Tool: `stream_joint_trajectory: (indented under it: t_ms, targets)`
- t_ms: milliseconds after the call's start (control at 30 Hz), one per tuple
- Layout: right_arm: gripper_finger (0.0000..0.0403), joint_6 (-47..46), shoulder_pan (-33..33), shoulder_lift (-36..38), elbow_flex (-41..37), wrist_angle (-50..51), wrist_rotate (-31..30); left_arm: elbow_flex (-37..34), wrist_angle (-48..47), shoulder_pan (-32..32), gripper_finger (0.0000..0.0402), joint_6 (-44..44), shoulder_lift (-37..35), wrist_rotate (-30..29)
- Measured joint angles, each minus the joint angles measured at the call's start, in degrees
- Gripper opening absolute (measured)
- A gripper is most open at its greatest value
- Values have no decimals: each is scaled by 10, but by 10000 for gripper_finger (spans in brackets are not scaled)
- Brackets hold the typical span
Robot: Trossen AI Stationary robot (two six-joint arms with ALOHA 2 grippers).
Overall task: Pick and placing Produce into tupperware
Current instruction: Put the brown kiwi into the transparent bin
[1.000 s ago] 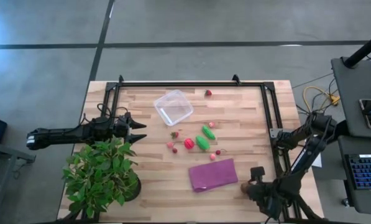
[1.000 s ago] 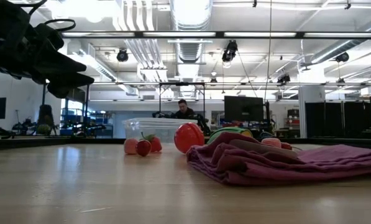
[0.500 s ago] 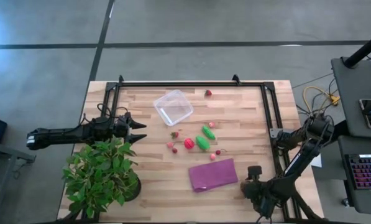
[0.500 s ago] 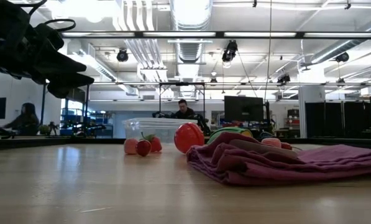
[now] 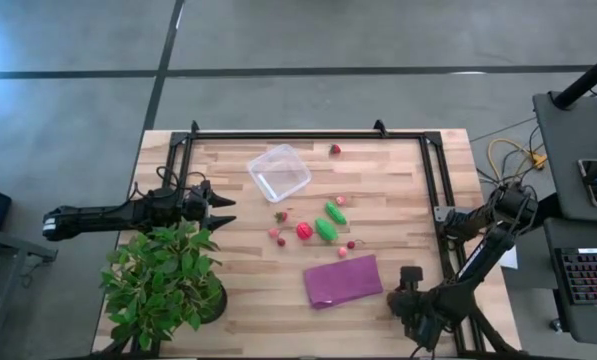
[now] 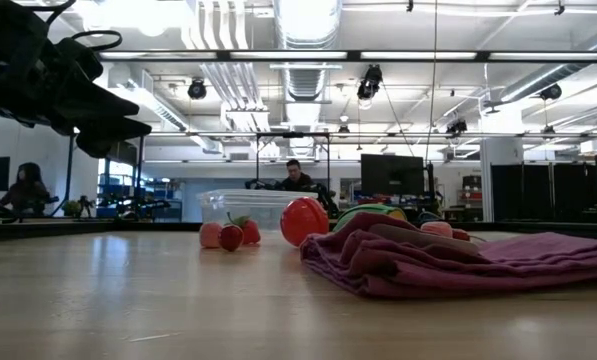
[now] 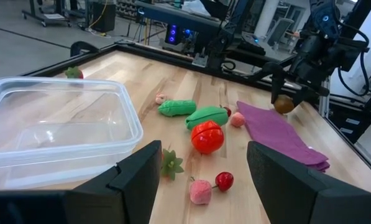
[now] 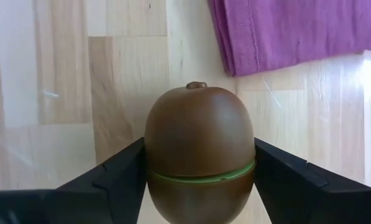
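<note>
Pale wooden planks make up the table, framed by a black rail, with grey floor around it and a workshop with ceiling lights behind. Taking the clear plastic container as landmark, it sits empty toward the far middle of the table. A small red berry lies just beside it toward the far rail. Nearer the front from the container lies the cluster of toy produce: two green oblong pieces, a red round fruit, a pink piece and tiny red berries. Beyond that cluster, farther still from the container, a folded purple cloth lies flat. Past the cloth's corner, well apart from the container at the table's front right, the right gripper is clamped on a brown ball with a green seam, one finger pressing each side; from the left wrist the ball shows still down on the wood. The left gripper hangs beside the container on its left, above the table next to a leafy potted plant, its fingers standing apart around nothing.
</note>
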State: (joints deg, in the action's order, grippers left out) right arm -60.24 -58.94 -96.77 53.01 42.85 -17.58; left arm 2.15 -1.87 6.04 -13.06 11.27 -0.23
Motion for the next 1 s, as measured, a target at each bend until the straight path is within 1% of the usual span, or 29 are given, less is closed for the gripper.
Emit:
stream_joint_trajectory:
  t_ms: [167, 300, 400, 533, 600, 667, 733, 833, 900, 1000]
  targets:
    - [253, -8, 1, 9, 13, -1, -8, 0, 0, 0, 224, 0, -1, 0]
    - [245, -17, 13, 26, 32, 11, -50, 0, 0, 0, 224, 0, 0, 0]
    - [244, -12, 38, 52, 43, 29, -83, 0, 0, 0, 224, 0, -1, 0]
    - [252, 44, 98, 101, 52, 74, -132, 0, 0, 0, 224, 0, -1, 0]
    - [254, 92, 148, 131, 53, 75, -148, 0, 0, 0, 224, 0, 0, 0]
    - [253, 150, 210, 158, 55, 48, -150, 0, 0, 0, 224, 0, 0, 0]
    - [251, 217, 279, 182, 54, -10, -130, 0, 0, 0, 224, 0, -1, 0]
    - [248, 303, 383, 195, 54, -104, -58, 0, 0, 0, 224, 0, -1, 0]
    - [248, 338, 450, 189, 57, -150, -2, 0, 0, 0, 224, 0, 0, 0]
    - [250, 377, 543, 159, 82, -200, 67, 0, 0, 0, 224, 0, -1, 0]
